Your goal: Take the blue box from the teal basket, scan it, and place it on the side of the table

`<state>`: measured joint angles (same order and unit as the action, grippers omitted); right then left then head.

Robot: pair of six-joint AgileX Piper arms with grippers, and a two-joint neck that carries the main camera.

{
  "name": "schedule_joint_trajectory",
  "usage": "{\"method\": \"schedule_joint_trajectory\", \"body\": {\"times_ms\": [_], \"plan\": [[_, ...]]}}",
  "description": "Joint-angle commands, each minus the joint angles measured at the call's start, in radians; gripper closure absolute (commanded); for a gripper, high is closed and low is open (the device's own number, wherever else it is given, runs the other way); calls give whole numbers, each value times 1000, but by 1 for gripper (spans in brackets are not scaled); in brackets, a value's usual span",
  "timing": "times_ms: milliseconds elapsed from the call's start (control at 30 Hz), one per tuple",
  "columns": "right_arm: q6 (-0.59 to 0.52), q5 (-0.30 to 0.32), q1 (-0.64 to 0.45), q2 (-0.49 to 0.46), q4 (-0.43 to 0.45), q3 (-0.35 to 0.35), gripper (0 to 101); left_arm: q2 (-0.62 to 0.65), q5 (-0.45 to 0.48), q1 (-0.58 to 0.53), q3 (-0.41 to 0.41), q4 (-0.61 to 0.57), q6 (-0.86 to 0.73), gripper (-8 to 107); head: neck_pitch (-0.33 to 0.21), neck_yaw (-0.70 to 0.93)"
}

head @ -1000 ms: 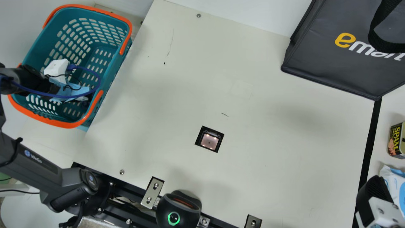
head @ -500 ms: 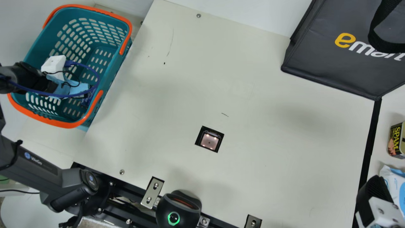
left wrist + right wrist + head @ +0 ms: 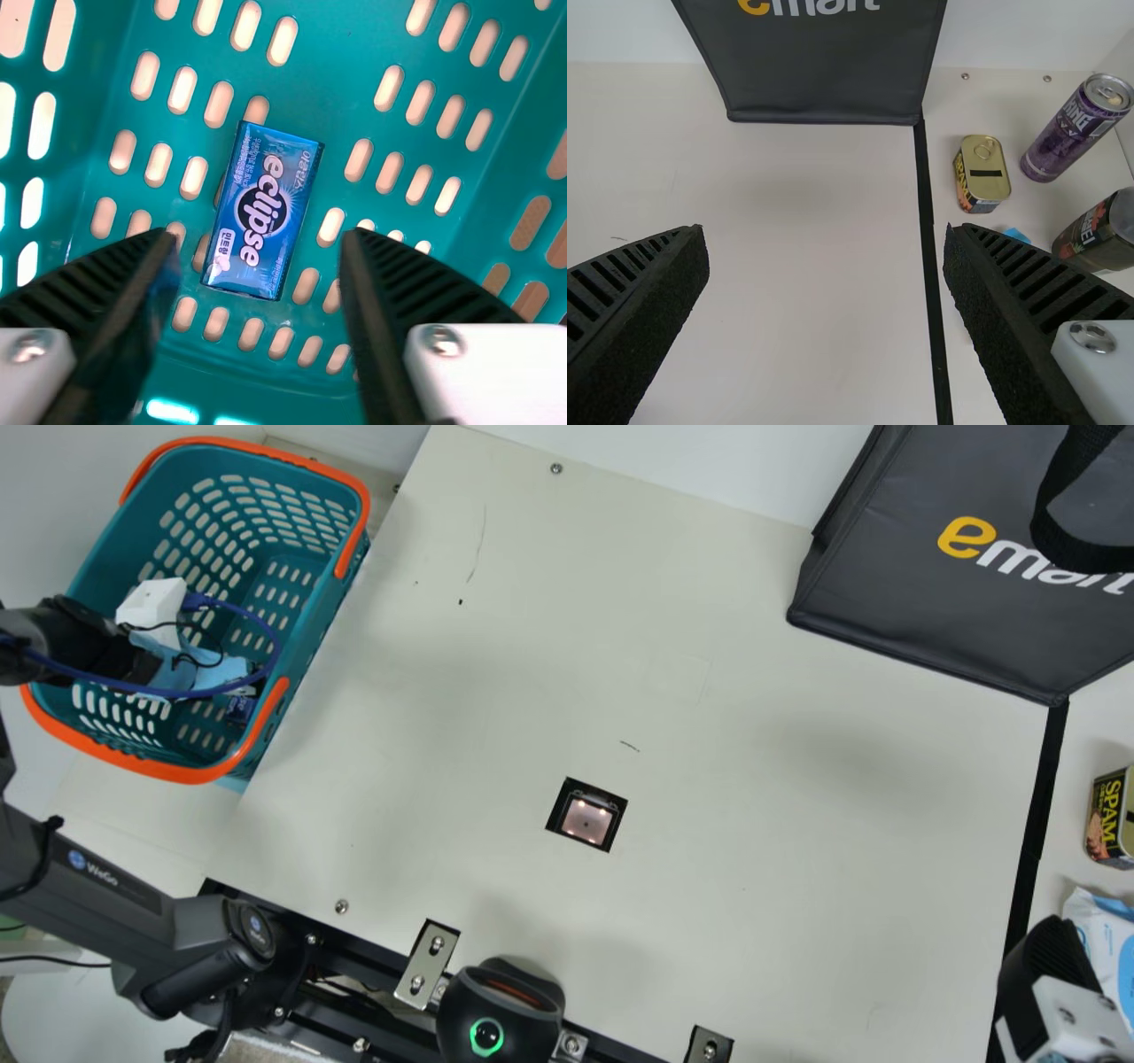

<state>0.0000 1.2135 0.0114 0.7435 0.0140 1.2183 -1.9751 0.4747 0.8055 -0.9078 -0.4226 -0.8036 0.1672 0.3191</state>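
The left gripper [image 3: 260, 246], spread and holding nothing, is opening wider above the blue box [image 3: 262, 211], probably preparing the grasp. The box lies just beyond its fingertips, in line with their gap, on the teal basket's [image 3: 115, 545] floor; the right gripper [image 3: 826, 235] is released too.

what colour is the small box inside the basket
Blue, with white lettering; the box shows best in the left wrist view.

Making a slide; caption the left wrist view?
Open left gripper above the blue box in the teal basket.
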Motion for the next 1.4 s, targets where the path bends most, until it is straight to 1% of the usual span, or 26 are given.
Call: {"method": "schedule_joint_trajectory", "body": {"times_ms": [0,200,233,567,900,1367], "plan": [[0,0,0,0,0,0,6,-2,1,-1,-1,-1,-2,30,-29,2],[0,0,0,0,0,0,6,-2,1,-3,-2,3,-9,10,-29,2],[0,0,0,0,0,0,6,-3,0,-3,-2,3,-10,9,-29,2],[0,-1,0,0,0,0,6,-11,-3,-15,-3,20,-16,9,-29,2],[0,-1,0,0,0,0,6,-43,-27,-28,-6,40,-32,9,-29,2],[0,-1,0,0,0,0,6,-86,-70,-46,-7,104,-27,9,-29,2]]}}
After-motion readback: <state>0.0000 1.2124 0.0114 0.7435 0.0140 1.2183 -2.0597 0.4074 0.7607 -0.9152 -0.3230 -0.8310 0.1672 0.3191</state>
